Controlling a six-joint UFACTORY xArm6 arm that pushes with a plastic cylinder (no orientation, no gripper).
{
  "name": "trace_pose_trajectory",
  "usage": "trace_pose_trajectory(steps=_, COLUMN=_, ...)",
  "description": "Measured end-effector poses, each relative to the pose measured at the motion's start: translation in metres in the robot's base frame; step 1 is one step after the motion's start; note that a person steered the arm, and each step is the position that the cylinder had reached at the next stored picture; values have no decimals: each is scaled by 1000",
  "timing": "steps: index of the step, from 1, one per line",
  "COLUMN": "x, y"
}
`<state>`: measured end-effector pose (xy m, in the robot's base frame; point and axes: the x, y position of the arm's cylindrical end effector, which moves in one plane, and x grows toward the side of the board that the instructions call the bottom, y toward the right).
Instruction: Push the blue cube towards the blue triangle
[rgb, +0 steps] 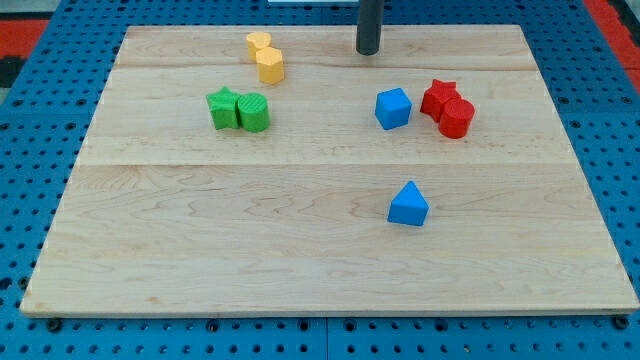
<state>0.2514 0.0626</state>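
The blue cube (393, 108) sits on the wooden board (250, 240) right of centre, in the upper half. The blue triangle (408, 205) lies below it, toward the view's bottom, a clear gap apart. My tip (368, 51) is near the board's top edge, above and slightly left of the blue cube, not touching any block.
A red star (438, 96) and a red cylinder (456, 118) sit touching each other just right of the blue cube. A green star (223, 108) and green cylinder (253, 112) stand at the left. Two yellow blocks (266, 58) are at the top left.
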Motion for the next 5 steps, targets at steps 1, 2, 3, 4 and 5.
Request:
trace_pose_trajectory(steps=1, x=40, y=0)
trace_pose_trajectory(steps=2, x=47, y=0)
trace_pose_trajectory(steps=3, x=64, y=4)
trace_pose_trajectory(steps=4, x=67, y=8)
trace_pose_trajectory(steps=5, x=68, y=9)
